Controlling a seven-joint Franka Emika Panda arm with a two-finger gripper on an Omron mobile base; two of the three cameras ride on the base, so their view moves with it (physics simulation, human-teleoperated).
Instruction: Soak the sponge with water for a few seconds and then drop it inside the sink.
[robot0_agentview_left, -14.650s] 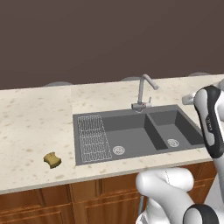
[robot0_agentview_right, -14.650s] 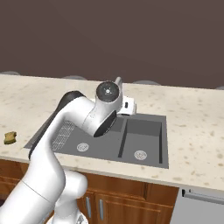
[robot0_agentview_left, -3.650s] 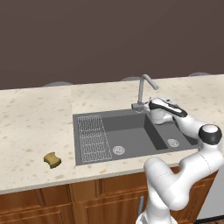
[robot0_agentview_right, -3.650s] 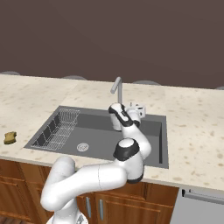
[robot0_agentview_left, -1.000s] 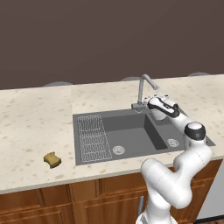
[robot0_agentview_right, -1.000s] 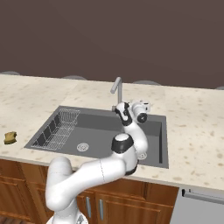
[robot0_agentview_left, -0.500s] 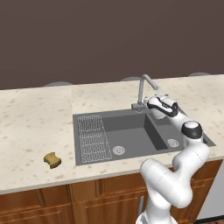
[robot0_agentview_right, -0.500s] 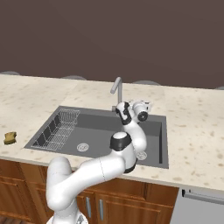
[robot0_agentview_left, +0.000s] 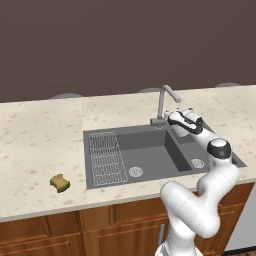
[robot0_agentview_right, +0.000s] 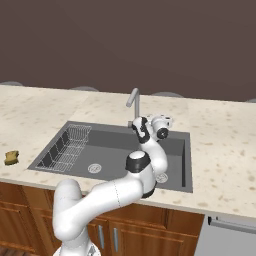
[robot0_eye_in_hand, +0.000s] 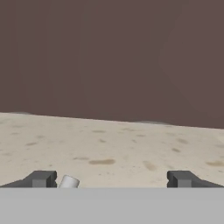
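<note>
Sponge (robot0_agentview_left: 60, 183): small mustard block with notched sides, lying on the counter (robot0_agentview_left: 35, 150) at about eight o'clock from the sink (robot0_agentview_left: 150, 152), well apart. Likely light, soft, compressible; best pinched across its notched waist. Gripper (robot0_eye_in_hand: 111, 179): spread wide, empty, near the faucet (robot0_agentview_left: 164, 102).

Faucet (robot0_agentview_left: 162, 102) base hidden behind the hand; fingers (robot0_eye_in_hand: 42, 178) cut off at the frame's bottom

Speckled beige counter (robot0_eye_in_hand: 113, 148) under a dark brown wall (robot0_eye_in_hand: 109, 57), with the gripper (robot0_eye_in_hand: 111, 179) fingertips wide apart at 6 o'clock.
</note>
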